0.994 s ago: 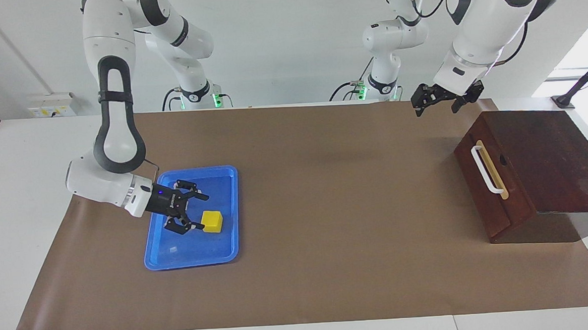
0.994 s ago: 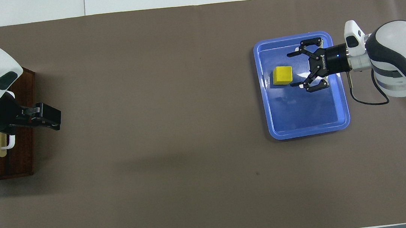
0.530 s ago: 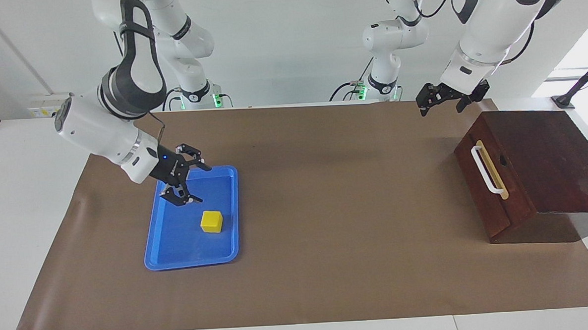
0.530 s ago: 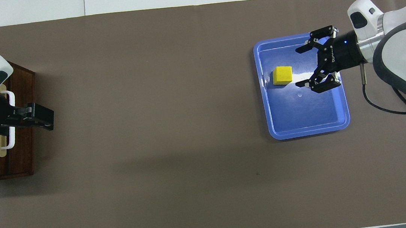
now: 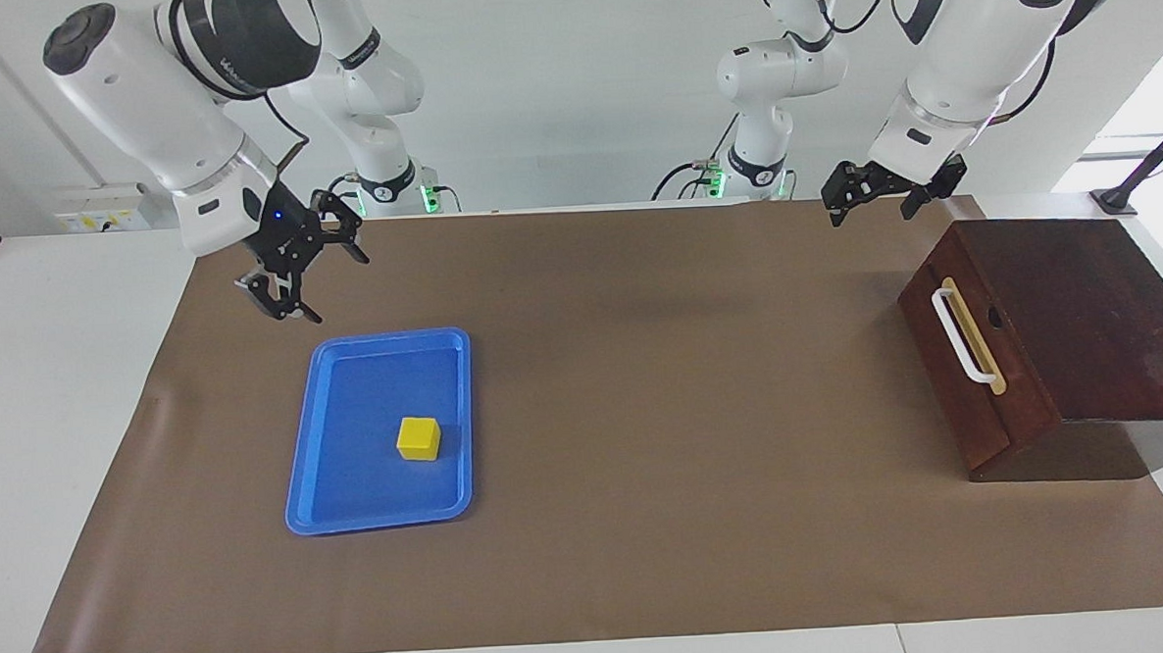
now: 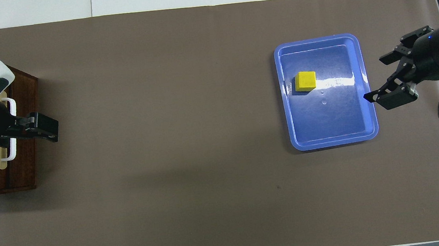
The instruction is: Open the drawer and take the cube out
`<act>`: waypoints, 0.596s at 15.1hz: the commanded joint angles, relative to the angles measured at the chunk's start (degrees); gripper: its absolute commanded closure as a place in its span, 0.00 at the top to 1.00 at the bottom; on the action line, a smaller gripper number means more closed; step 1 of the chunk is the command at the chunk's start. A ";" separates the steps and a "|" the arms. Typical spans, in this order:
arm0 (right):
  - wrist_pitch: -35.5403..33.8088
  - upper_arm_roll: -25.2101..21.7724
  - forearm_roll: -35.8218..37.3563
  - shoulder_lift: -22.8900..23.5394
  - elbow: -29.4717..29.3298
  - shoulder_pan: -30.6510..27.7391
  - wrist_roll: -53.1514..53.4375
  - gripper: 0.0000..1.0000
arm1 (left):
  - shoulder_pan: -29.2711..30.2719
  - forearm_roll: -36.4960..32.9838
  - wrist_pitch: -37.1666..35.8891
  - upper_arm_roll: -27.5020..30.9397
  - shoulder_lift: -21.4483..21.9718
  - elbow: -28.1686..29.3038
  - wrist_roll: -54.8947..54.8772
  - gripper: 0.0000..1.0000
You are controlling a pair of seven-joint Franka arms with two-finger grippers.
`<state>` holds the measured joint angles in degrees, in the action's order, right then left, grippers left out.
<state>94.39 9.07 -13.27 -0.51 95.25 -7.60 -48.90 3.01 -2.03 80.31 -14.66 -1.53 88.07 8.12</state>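
While the drawer (image 5: 966, 359) sits shut in its dark reddish-brown wooden box (image 5: 1082, 324) at the left arm's end of the table, its white bar handle (image 5: 960, 334) on the tan strip facing the middle of the mat, the cube (image 5: 419, 439) lies well apart from it at the right arm's end. The small yellow block rests flat on the floor of a blue tray (image 5: 318, 475), close to the tray's long rim that faces the box, and nothing touches it. The tray lies on the brown mat (image 5: 668, 519) that covers most of the white table (image 5: 54, 389). The right gripper (image 5: 293, 273) hangs in the air by the tray's long edge farther from the box; its jaws are spread wide and hold nothing. The left gripper (image 5: 875, 194) hangs high over the mat beside the box, in front of the middle of its drawer front; its jaws also stand apart and are empty, clear of the handle. In the overhead view the left gripper (image 6: 40, 127) shows just beside the box front.
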 commanded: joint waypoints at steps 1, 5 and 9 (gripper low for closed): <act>-7.78 -0.28 5.78 -1.33 -2.51 -0.32 12.73 1.00 | -0.82 -0.08 0.73 0.95 1.09 0.87 -0.38 1.00; -16.42 -0.99 12.56 -1.51 -7.10 1.44 34.78 1.00 | -0.82 0.19 0.99 0.95 1.09 0.88 0.06 1.00; -21.08 -1.43 13.97 -2.39 -7.10 1.53 48.70 1.00 | -0.03 0.98 2.57 1.30 1.09 1.05 -0.55 1.00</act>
<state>75.49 8.17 -0.71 -2.58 88.79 -6.38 -6.33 3.02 -1.75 81.07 -14.47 -1.53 88.07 8.14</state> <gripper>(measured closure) 0.000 0.000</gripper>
